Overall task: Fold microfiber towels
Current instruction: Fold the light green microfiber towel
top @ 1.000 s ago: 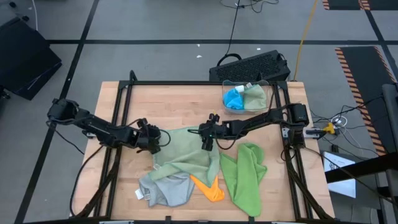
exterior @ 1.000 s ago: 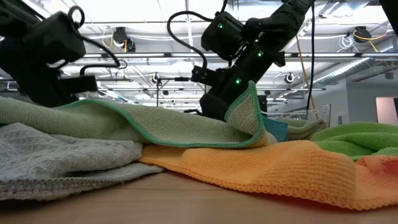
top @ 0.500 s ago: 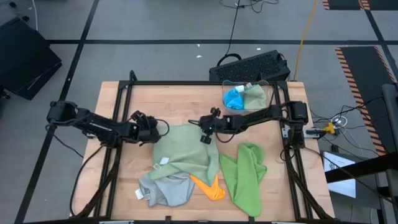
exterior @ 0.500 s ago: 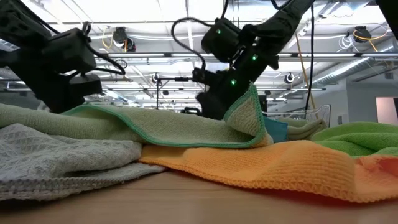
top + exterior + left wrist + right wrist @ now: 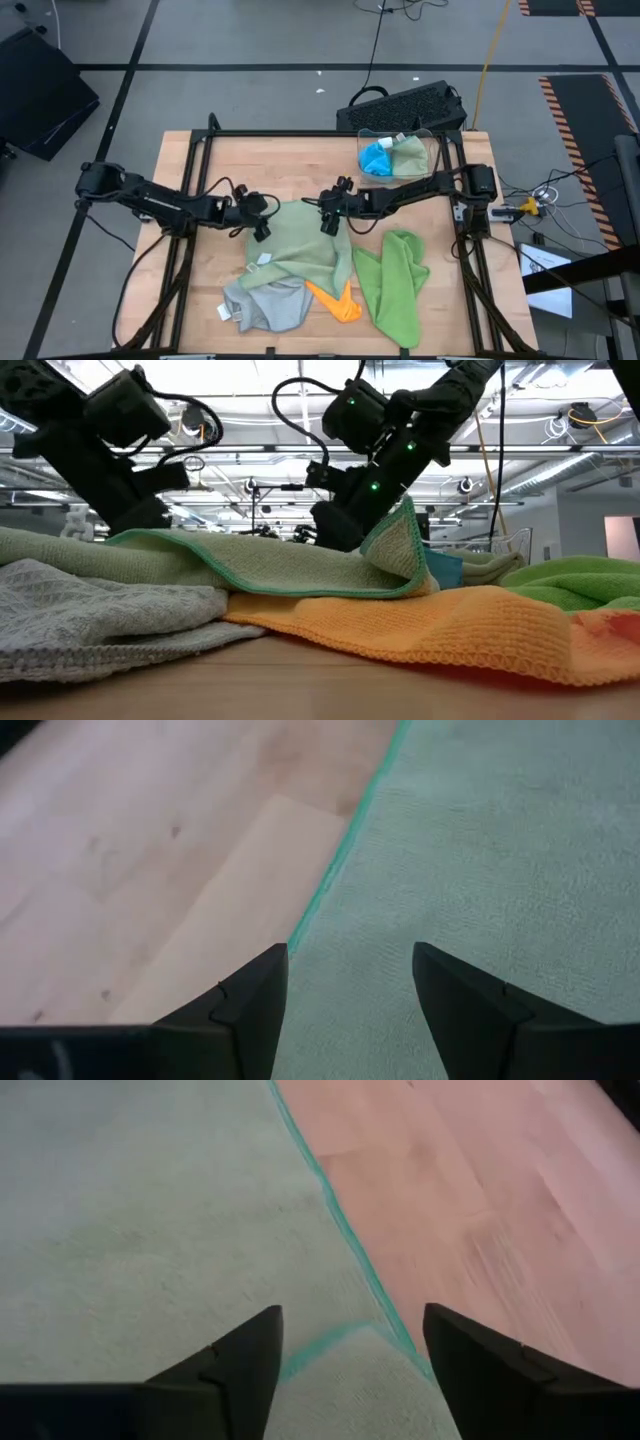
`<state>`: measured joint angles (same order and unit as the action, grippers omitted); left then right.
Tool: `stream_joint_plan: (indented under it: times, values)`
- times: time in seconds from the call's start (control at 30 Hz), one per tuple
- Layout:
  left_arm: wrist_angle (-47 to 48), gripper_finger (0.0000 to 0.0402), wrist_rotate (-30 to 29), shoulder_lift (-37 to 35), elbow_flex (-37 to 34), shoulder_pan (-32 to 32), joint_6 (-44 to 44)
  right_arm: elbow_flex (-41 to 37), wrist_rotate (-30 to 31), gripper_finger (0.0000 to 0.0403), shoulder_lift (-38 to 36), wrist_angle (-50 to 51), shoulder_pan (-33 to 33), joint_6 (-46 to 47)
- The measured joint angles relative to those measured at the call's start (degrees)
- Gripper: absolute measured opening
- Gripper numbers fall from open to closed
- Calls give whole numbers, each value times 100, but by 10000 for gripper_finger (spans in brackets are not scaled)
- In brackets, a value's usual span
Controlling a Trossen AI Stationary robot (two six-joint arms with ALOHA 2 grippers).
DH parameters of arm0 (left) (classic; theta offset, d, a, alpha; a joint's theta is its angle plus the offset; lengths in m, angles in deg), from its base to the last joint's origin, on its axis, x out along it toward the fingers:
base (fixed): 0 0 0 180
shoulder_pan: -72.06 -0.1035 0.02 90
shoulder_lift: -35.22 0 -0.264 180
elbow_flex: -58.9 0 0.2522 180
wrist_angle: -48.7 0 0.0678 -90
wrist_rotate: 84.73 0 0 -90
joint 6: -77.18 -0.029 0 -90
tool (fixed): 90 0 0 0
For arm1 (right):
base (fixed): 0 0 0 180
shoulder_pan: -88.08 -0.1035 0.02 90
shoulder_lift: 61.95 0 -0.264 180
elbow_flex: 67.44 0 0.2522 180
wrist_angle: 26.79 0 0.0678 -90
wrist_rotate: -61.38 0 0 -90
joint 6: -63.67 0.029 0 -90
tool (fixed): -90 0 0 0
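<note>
A sage green towel with a teal edge lies spread at the table's middle, over a grey towel and an orange towel. A lime green towel lies crumpled to its right. My left gripper is open at the sage towel's left edge, one finger on each side of it. My right gripper is open at the towel's far right corner, with a turned-over corner between its fingers. In the low view that corner stands up in front of the gripper. My left gripper stands low over the towel's teal left edge, its fingers pointing down at a slant; I cannot tell whether they touch the cloth. My right gripper has the folded corner between its open fingers; I cannot tell whether they touch it.
A clear bin at the far right holds a blue and a sage cloth. A black case lies beyond the table's far edge. Bare wood shows along the far and left parts of the table.
My left gripper has drawn back toward the table's left edge, then returned to the sage towel's left edge. The towel's left part has pulled in toward the right, and a white tag now shows at its near left. My right gripper has shifted slightly toward the far edge.
</note>
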<state>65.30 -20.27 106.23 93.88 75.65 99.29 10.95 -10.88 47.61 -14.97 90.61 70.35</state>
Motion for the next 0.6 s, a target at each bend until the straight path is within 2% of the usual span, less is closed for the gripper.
stream_joint_plan:
  times: [0.3, 0.47, 0.6]
  values:
    - [-280, 218, -16, 764, -150, -232, 129, -81, 19, 229, 428, -526, 13, 171]
    - [-311, 218, 34, 902, -151, -282, 106, -75, 606, 219, 442, -284, 13, 277]
    - [-232, 218, 45, 904, -149, -290, 113, -71, 644, 203, 269, 109, 22, 224]
